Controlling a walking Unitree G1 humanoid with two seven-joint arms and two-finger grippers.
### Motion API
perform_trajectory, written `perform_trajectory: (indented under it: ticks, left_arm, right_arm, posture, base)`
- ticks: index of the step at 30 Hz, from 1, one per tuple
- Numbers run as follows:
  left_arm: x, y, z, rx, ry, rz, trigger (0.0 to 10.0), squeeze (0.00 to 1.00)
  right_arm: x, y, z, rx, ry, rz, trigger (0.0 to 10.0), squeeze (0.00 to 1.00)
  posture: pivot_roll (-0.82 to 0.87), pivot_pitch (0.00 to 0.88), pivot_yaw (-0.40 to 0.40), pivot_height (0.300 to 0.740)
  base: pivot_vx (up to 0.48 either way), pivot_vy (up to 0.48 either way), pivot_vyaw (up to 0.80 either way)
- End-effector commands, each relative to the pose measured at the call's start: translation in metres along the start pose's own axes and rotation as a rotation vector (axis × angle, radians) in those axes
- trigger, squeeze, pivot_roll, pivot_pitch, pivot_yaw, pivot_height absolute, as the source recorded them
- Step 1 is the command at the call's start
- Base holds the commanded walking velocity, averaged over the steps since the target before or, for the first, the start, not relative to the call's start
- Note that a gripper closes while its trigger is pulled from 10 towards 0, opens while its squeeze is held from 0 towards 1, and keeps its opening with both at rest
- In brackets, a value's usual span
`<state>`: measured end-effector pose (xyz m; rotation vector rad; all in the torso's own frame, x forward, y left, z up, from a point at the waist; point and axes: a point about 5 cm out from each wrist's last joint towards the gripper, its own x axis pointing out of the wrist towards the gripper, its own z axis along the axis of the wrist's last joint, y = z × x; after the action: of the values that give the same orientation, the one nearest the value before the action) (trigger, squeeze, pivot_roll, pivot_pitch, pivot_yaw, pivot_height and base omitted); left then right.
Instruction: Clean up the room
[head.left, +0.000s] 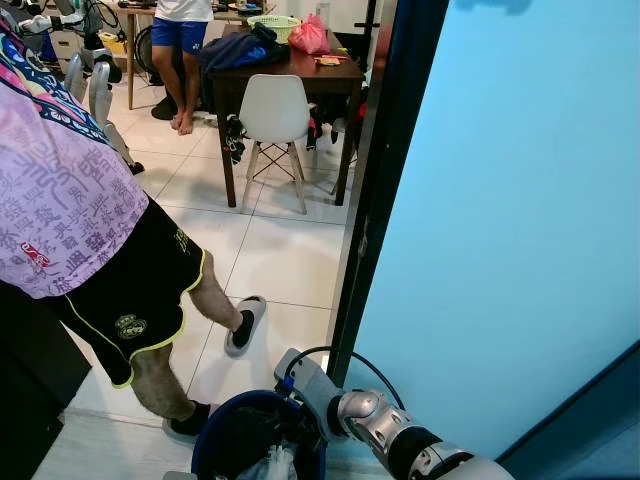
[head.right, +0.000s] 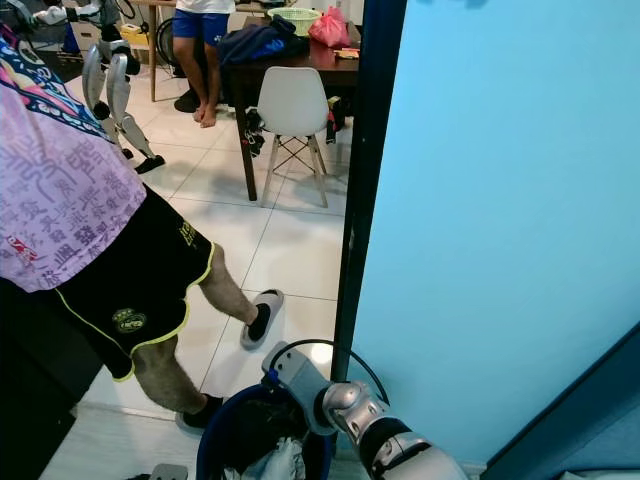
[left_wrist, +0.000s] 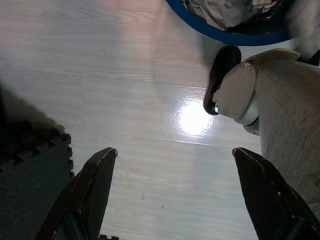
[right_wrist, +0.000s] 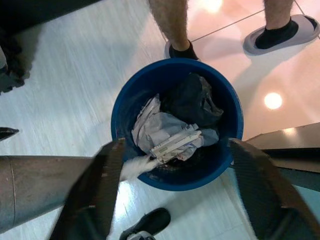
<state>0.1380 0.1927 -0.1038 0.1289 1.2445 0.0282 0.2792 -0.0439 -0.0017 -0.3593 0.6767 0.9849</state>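
Your right gripper (right_wrist: 172, 192) hangs wide open over the blue bin (right_wrist: 231, 150) of rubbish; a person's legs (right_wrist: 170, 22) crowd its upper rim. Left gripper (left_wrist: 172, 192) spread wide above bare floor (left_wrist: 100, 75).

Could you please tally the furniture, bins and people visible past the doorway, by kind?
White plastic chair with wooden legs: 1
Dark wooden table: 1
Round blue plastic bin: 1
People, one in a pink patterned shirt, one in blue shorts: 2
Total: 5
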Motion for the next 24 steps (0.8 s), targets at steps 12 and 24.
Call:
perform_trajectory:
  ticks: [12, 24]
  left_arm:
    - [0.0, -0.007, -0.007, 0.009, 0.02, -0.031, 10.0, 0.0]
    - [0.0, -0.009, -0.005, 0.034, 0.026, -0.041, 10.0, 0.0]
  right_arm:
    - [-0.018, -0.016, -0.054, 0.097, 0.164, -0.212, 10.0, 0.0]
    - [-0.063, 0.001, -0.161, 0.528, 0.386, -0.454, 10.0, 0.0]
  posture:
    - [-0.01, 0.063, -0.088, 0.74]
    - [-0.04, 0.054, -0.078, 0.74]
  base:
    - [0.0, 0.0, 0.0]
    - [-0.24, 0.0, 0.0]
